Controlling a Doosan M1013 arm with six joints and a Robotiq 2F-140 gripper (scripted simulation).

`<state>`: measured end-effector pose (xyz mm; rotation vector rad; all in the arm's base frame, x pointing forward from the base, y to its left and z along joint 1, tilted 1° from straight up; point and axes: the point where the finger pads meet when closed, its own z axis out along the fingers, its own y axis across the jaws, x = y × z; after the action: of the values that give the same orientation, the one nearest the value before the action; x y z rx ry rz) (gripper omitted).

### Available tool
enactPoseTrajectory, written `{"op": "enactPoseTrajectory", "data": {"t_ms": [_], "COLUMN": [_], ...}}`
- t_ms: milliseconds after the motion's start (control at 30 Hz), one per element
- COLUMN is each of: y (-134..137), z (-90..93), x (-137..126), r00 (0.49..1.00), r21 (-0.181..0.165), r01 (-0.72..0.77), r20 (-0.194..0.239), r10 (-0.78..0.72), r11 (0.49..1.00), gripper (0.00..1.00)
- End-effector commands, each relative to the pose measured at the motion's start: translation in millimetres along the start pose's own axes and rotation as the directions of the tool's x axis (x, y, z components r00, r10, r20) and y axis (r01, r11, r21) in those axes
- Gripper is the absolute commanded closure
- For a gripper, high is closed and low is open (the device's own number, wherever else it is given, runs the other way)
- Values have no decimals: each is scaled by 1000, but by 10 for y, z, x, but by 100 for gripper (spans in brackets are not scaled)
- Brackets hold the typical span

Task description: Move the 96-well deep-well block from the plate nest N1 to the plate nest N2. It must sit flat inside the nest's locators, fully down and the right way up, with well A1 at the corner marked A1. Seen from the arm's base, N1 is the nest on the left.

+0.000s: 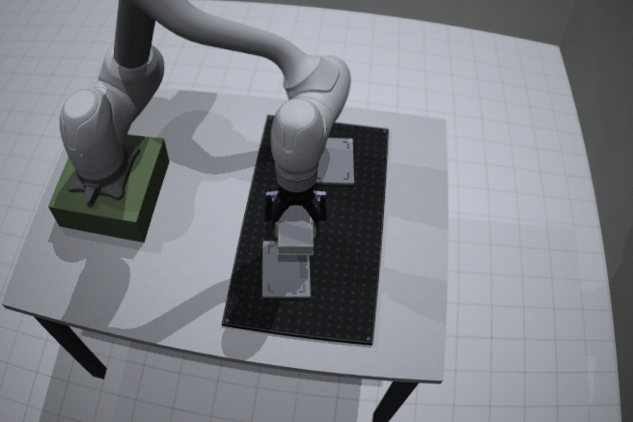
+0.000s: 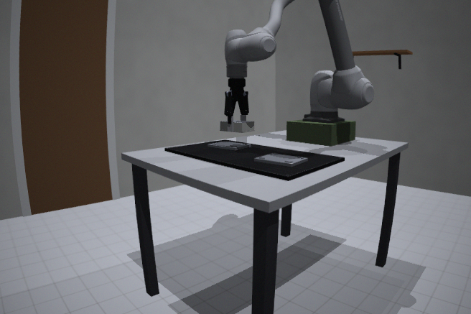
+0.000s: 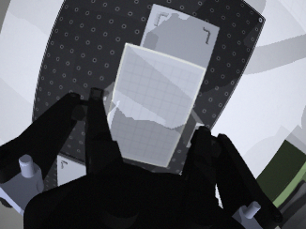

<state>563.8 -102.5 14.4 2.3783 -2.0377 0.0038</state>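
My gripper (image 1: 295,223) is shut on the pale grey 96-well deep-well block (image 1: 295,236) and holds it level in the air above the black perforated plate (image 1: 312,237). In the side view the block (image 2: 236,126) hangs clear above the table under the gripper (image 2: 237,118). The block is above the far edge of nest N2 (image 1: 286,269), a flat grey pad with corner marks. Nest N1 (image 1: 338,160) is empty, partly hidden behind the wrist. In the wrist view the block (image 3: 154,111) sits between the fingers, with N2 (image 3: 182,35) ahead of it.
The arm's base stands on a green block (image 1: 110,186) at the table's left. The black plate covers the middle of the white table. In the side view N2 (image 2: 229,144) and N1 (image 2: 280,159) lie flat on the plate. A wall shelf (image 2: 383,52) is far behind.
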Motion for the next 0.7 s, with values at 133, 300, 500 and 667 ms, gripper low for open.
{"op": "enactPoseTrajectory", "data": {"t_ms": [133,300,500,667], "y": [81,140,187,247], "z": [-1,-1,-1,-1], "x": [213,369,494,652], "r00": [1000,1000,1000,1000], "r21": [0,0,0,0], "r01": [0,0,0,0], "r20": [0,0,0,0], "r10": [0,0,0,0], "r11": [1000,1000,1000,1000], "gripper": [100,100,100,100]}}
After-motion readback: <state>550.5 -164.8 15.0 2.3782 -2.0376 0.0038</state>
